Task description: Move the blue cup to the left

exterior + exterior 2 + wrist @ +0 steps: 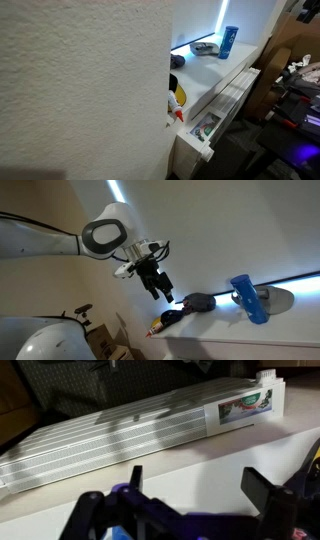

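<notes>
Plenty of bare white counter (200, 465) under the gripper (163, 290), and the counter's edge runs just ahead of it in the wrist view. Jaws spread wide, empty, touching nothing. The blue cup (245, 298) stands upright well off to the gripper's side, past a flat dark object (196, 302). It's tall, slim and faintly banded.

Cup (228, 42) upright on tabletop (215, 70), toward far end. Flat object (205, 47) lies just left of cup in both exterior views, apart from it. Slatted panel (120, 435) runs along tabletop edge, labelled box (245, 407) at its end. Gripper (164, 292) above tabletop, left of flat object, well apart from cup.
</notes>
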Available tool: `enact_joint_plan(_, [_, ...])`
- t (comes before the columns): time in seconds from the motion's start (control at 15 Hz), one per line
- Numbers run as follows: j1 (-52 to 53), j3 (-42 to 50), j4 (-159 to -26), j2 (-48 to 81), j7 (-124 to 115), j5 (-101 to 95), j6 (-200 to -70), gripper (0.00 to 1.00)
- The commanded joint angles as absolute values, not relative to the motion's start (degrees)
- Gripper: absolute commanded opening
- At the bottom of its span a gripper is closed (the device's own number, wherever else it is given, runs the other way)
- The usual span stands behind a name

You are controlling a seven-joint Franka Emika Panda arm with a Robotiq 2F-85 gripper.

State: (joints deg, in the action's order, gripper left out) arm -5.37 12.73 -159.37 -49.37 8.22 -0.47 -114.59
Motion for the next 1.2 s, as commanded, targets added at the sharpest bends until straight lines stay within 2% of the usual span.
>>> enact_joint_plan(0.0, [-6.1,12.1,-159.6,-49.1,8.7,0.1,-114.4,1.00])
enact_joint_plan(0.2, [-8.5,11.6,-156.6,-47.0,6.7,-2.2,-117.2,1.00])
enact_joint_plan(0.47, [-6.5,12.6,-145.5,-36.0,4.5,-0.6,-121.9,1.00])
enact_joint_plan(0.53, [-7.8,11.9,-151.8,-43.5,5.2,-1.5,-121.4,1.00])
enact_joint_plan(0.93, [-8.5,11.2,-143.2,-32.0,2.6,-1.7,-123.5,1.00])
enact_joint_plan(1.13, [-9.4,13.7,-138.2,-23.1,-0.1,0.2,-131.0,1.00])
